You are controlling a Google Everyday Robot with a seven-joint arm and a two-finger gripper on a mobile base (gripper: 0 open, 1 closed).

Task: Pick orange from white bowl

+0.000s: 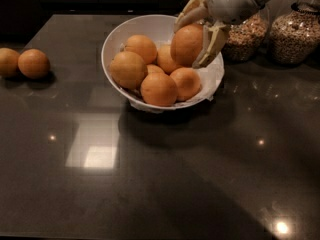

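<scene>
Camera view – pale gripper [189,46] clamped around a smooth round orange [186,43] over the thin, paper-lined white bowl [112,40], on a glossy dark countertop [175,184] – grain jars [295,36] behind.

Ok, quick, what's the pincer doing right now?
The pincer: shut on the round deep-orange fruit, holding it above the large white paper-lined bowl.

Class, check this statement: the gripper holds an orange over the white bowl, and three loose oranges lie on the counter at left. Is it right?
No. The camera view shows two loose oranges on the counter at left, not three. The gripper does hold an orange over the white bowl.
</scene>
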